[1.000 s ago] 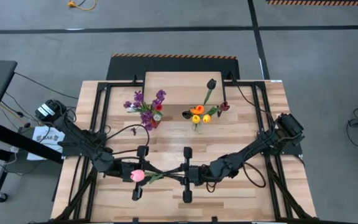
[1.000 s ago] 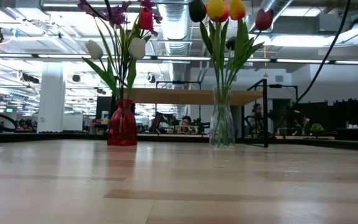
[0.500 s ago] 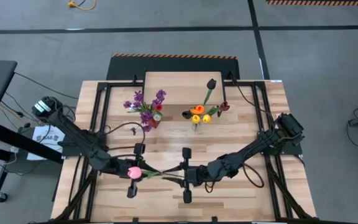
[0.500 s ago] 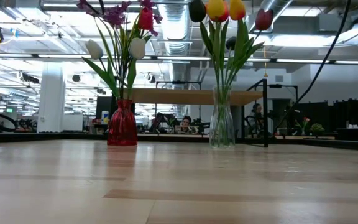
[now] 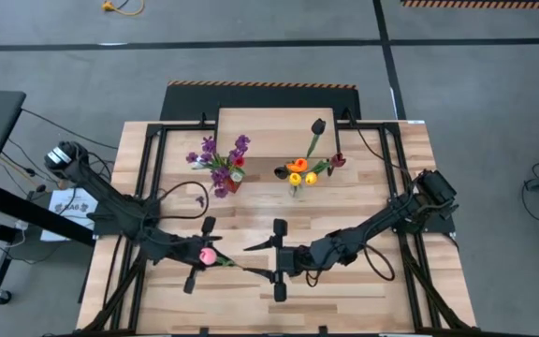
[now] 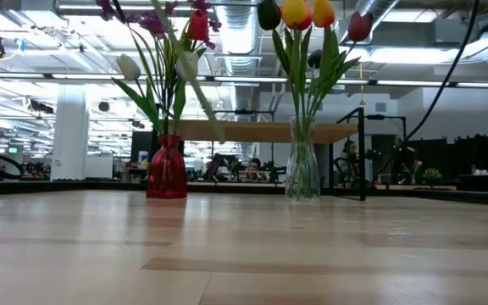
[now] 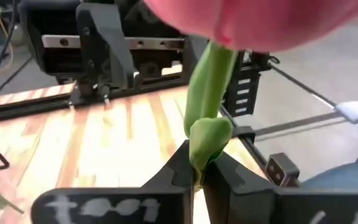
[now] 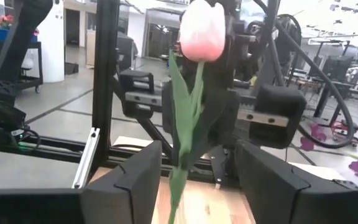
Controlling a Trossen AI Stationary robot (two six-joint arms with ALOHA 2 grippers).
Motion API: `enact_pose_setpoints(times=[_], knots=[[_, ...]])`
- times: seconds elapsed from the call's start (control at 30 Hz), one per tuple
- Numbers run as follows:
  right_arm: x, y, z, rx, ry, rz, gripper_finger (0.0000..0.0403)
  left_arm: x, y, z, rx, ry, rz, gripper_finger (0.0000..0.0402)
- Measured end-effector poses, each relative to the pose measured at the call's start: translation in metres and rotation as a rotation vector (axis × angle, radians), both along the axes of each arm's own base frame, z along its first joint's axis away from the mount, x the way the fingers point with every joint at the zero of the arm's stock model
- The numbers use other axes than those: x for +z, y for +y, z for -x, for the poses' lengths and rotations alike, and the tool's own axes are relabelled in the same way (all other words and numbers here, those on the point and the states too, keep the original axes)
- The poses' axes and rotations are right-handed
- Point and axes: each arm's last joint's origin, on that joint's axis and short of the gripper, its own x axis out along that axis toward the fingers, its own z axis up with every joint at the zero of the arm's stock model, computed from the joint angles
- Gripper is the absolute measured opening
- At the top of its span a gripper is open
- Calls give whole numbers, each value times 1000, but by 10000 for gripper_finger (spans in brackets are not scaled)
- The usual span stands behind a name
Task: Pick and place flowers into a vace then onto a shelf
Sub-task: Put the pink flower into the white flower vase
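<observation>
The left tool pinches the pink tulip by its stem; the right tool, spread wide, flanks the stem's other end.

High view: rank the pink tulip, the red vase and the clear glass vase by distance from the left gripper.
1. Pink tulip, clamped in the left gripper.
2. Red vase, farther back on the table.
3. Clear glass vase, farthest, back and toward the right arm's side.
</observation>
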Motion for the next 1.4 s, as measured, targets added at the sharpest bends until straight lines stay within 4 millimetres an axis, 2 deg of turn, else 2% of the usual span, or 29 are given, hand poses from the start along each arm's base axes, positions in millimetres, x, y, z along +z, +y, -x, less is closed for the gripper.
enact_pose_setpoints(times=[0.2, 0.37, 0.67, 0.9, 1.03, 1.17, 1.4], knots=[[0, 0, 0, 3, 3, -7, 198, -9, 2, -13, 36, 19, -4, 0], [-4, -2, -1, -2, 33, 9, 188, -12, -2, -34, 47, 82, -31, 0], [-6, -4, -2, -7, 54, 12, 170, -2, -23, -66, 37, 164, -134, 0], [-6, -4, -2, -6, 56, 10, 155, 0, -25, -72, 49, 167, -153, 0], [-7, -4, -2, -10, 68, 1, 116, -1, -24, -72, 61, 178, -163, 0], [-9, -3, -2, 3, 87, 16, 19, -1, -23, -72, 73, 177, -166, 0], [-9, -3, -2, 2, 88, 12, 3, -1, -24, -72, 81, 180, -146, 25]])
